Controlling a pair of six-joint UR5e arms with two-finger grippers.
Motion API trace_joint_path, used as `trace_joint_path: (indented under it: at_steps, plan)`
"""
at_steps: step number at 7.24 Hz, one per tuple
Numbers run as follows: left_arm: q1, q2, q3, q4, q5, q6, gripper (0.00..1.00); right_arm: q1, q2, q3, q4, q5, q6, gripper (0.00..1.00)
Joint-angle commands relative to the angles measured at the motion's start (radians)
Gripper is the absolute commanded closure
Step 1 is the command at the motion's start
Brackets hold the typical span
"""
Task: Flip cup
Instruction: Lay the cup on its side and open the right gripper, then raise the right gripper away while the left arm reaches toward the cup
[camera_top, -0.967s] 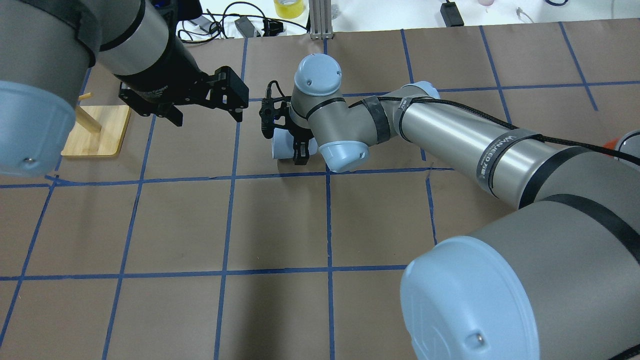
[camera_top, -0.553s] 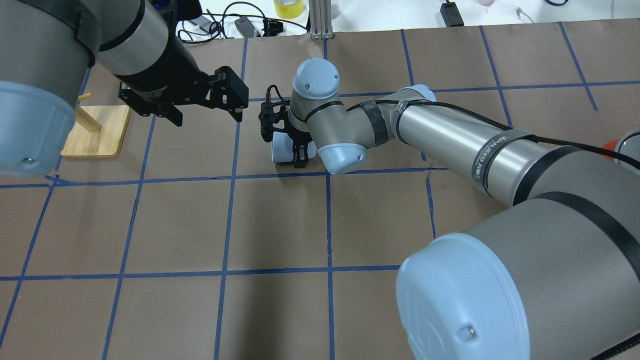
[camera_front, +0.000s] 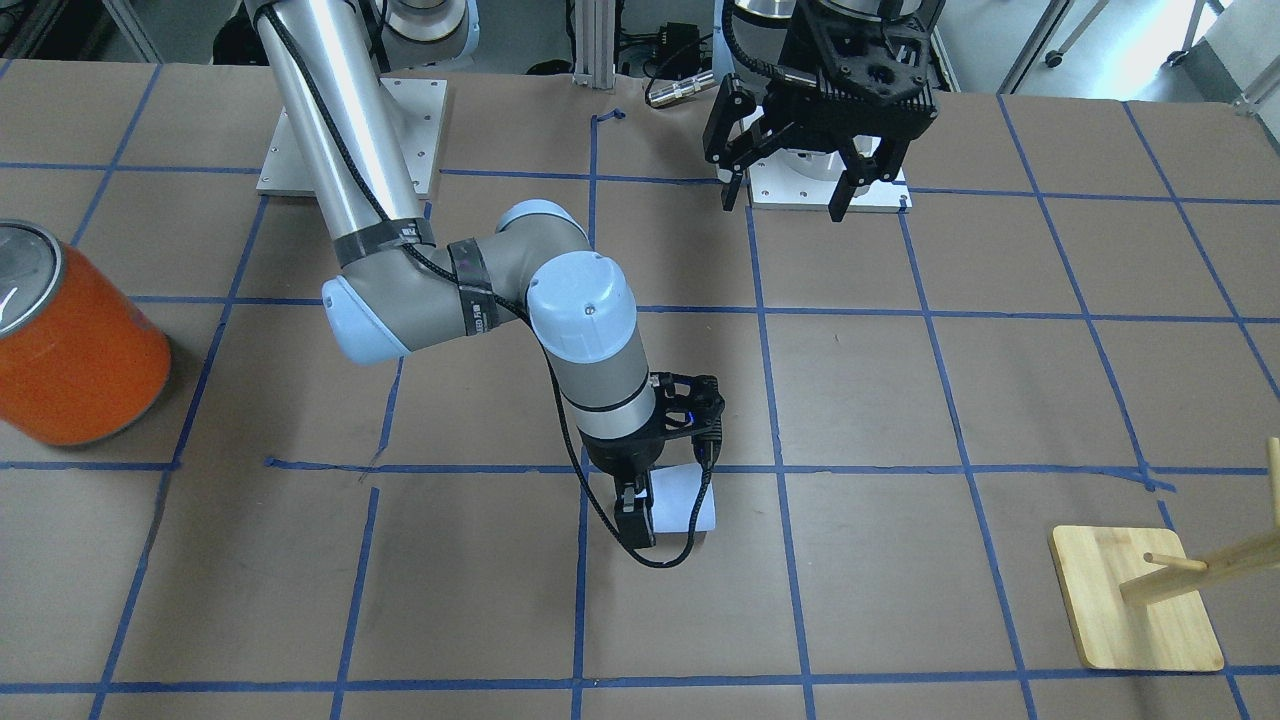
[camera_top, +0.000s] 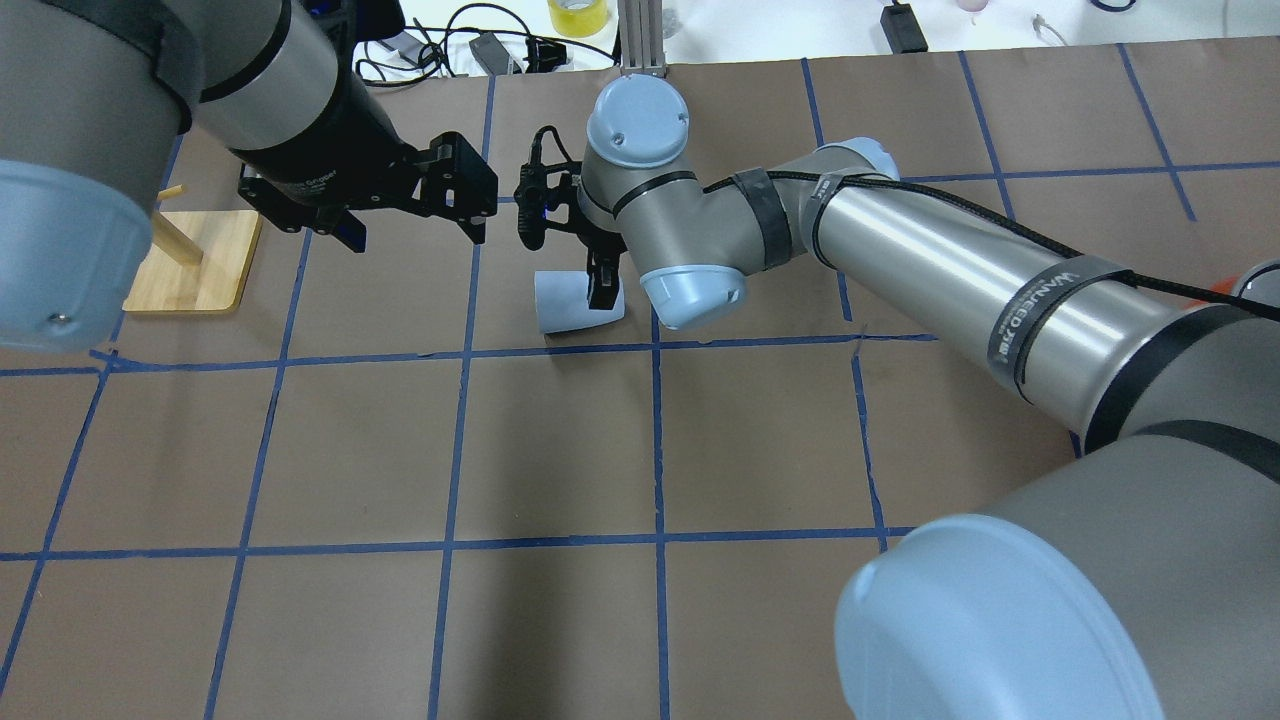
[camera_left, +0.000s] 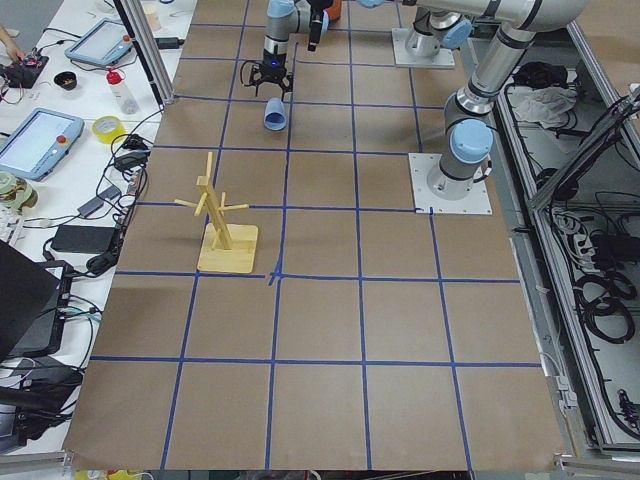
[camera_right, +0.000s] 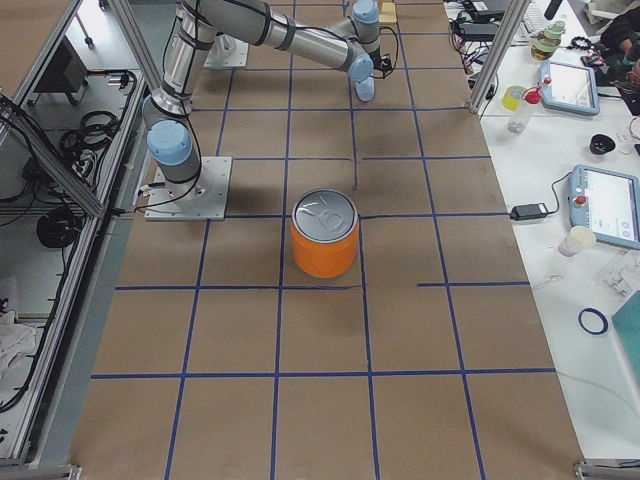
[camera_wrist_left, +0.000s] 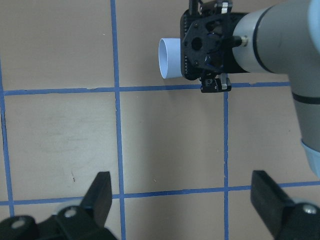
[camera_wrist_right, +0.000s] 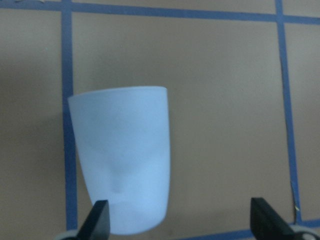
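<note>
The pale blue cup (camera_top: 570, 302) lies on its side on the brown table, also shown in the front view (camera_front: 686, 500) and the left wrist view (camera_wrist_left: 170, 57). My right gripper (camera_top: 592, 282) hangs just above it, open. In the right wrist view the cup (camera_wrist_right: 122, 160) lies below the open gripper (camera_wrist_right: 184, 222), close to the left finger, wide end away from the camera. I cannot tell if a finger touches it. My left gripper (camera_top: 412, 232) is open and empty, raised to the left of the cup, to its right in the front view (camera_front: 785, 195).
A large orange can (camera_front: 75, 350) stands on the robot's right side of the table (camera_right: 324, 235). A wooden peg stand (camera_top: 195, 260) sits on the left side (camera_front: 1135, 610). Blue tape lines grid the brown table.
My right wrist has moved up and toward the table's far side, so more of the cup shows. The cup stays on its side at the same spot. The left arm has not moved.
</note>
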Motion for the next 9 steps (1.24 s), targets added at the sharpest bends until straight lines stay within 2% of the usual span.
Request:
trace_joint_path:
  at_steps: [1, 2, 5, 6, 7, 8, 9]
  plan:
    - [0.001, 0.003, -0.019, -0.005, -0.027, 0.004, 0.00, -0.036, -0.048, 0.009, 0.007, -0.145, 0.129, 0.00]
    - [0.005, 0.003, -0.028, -0.005, -0.029, 0.005, 0.00, -0.093, -0.077, 0.044, 0.015, -0.141, 0.221, 0.00]
    - [0.066, -0.023, -0.037, 0.009, -0.029, 0.102, 0.00, -0.266, -0.218, 0.175, 0.020, -0.127, 0.809, 0.00]
    - [0.125, -0.047, -0.054, 0.019, -0.094, 0.123, 0.00, -0.309, -0.256, 0.193, 0.041, -0.129, 0.969, 0.00]
    - [0.165, -0.075, -0.054, 0.031, -0.292, 0.137, 0.00, -0.357, -0.319, 0.181, 0.279, -0.127, 0.995, 0.00]
    - [0.188, -0.127, -0.058, 0.048, -0.370, 0.178, 0.00, -0.416, -0.379, 0.181, 0.409, -0.132, 1.054, 0.00]
    - [0.213, -0.197, -0.071, 0.050, -0.380, 0.223, 0.00, -0.446, -0.443, 0.177, 0.535, -0.129, 1.114, 0.00]
